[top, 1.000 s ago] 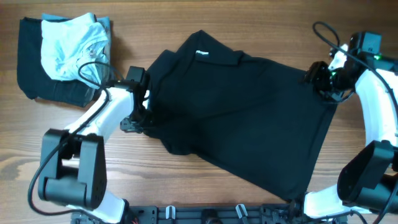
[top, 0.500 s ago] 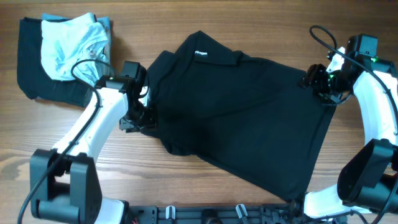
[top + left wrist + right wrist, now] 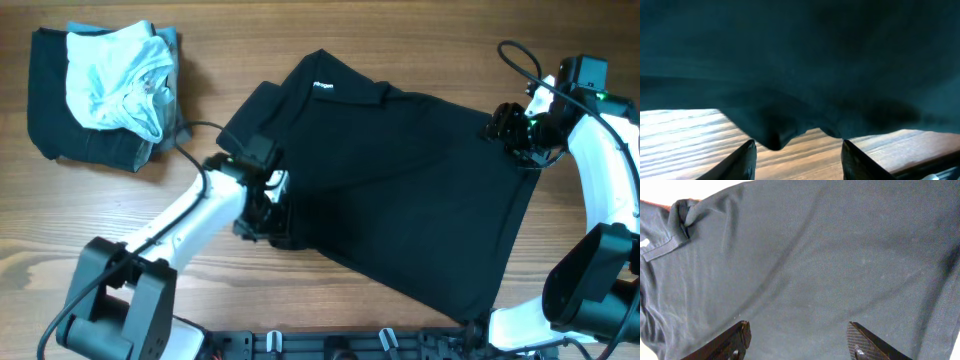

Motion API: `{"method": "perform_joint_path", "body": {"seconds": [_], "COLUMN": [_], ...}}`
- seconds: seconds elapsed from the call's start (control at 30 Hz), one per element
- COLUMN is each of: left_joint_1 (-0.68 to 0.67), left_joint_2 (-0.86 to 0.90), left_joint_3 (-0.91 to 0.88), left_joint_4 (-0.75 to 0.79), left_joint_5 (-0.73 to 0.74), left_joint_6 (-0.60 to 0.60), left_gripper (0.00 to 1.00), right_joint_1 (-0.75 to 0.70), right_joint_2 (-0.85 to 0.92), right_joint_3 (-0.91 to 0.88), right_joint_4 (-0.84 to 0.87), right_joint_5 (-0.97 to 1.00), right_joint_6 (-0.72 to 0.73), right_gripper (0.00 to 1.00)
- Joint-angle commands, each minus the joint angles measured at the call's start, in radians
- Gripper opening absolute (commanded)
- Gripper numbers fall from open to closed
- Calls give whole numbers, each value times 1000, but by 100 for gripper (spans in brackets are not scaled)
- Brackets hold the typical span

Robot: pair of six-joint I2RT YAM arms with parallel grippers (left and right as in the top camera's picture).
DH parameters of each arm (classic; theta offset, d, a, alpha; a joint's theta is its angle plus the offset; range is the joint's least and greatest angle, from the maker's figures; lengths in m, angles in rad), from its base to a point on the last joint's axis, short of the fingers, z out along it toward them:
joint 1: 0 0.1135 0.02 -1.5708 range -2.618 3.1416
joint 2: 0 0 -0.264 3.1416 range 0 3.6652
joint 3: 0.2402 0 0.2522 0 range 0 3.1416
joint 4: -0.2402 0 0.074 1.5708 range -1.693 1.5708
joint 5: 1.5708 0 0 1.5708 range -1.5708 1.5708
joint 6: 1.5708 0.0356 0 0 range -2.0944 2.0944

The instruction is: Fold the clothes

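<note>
The clothes, a black polo shirt [image 3: 400, 190], lie spread across the table's middle, collar and white neck label [image 3: 322, 85] at the upper left. My left gripper [image 3: 266, 208] sits at the shirt's lower left edge. In the left wrist view it [image 3: 799, 156] is open, bare wood between the fingers [image 3: 746, 161] and a hanging fold of black cloth [image 3: 775, 130] just ahead. My right gripper [image 3: 508, 128] hovers at the shirt's upper right corner. Its wrist view shows it [image 3: 800, 336] open over flat cloth [image 3: 805, 265], holding nothing.
A pale blue and white garment [image 3: 115, 75] is piled on a dark folded one [image 3: 50, 125] at the back left. Bare wooden table [image 3: 150, 300] runs along the front left. The right arm's cable [image 3: 520, 55] loops above the shirt's corner.
My left gripper has opened, let go of the shirt's left side, and moved right and toward the front along that edge. The right arm has barely moved.
</note>
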Motion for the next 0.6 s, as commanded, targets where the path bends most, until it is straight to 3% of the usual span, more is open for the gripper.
{"method": "perform_joint_path", "body": {"seconds": [0.0, 0.27, 0.3, 0.33, 0.4, 0.57], "left_joint_1": [-14, -14, -14, -14, -14, -13], "left_joint_2": [-8, -8, -8, -8, -12, -14], "left_joint_3": [-59, -130, -138, -139, -138, -83], "left_joint_4": [46, 129, 130, 129, 129, 44], "left_joint_5": [-26, -51, -52, -51, 11, 208], "left_joint_6": [-68, -85, -84, -85, -85, -89], "left_gripper": [54, 41, 32, 15, 4, 4], "right_joint_1": [6, 6, 6, 6, 6, 6], "right_joint_2": [12, 12, 12, 12, 12, 12], "right_joint_3": [-5, -5, -5, -5, -5, -5], "right_joint_4": [2, 2, 2, 2, 2, 2], "right_joint_5": [6, 6, 6, 6, 6, 6], "right_joint_6": [-19, -19, -19, -19, -19, -19], "right_gripper": [67, 67, 67, 67, 68, 68]}}
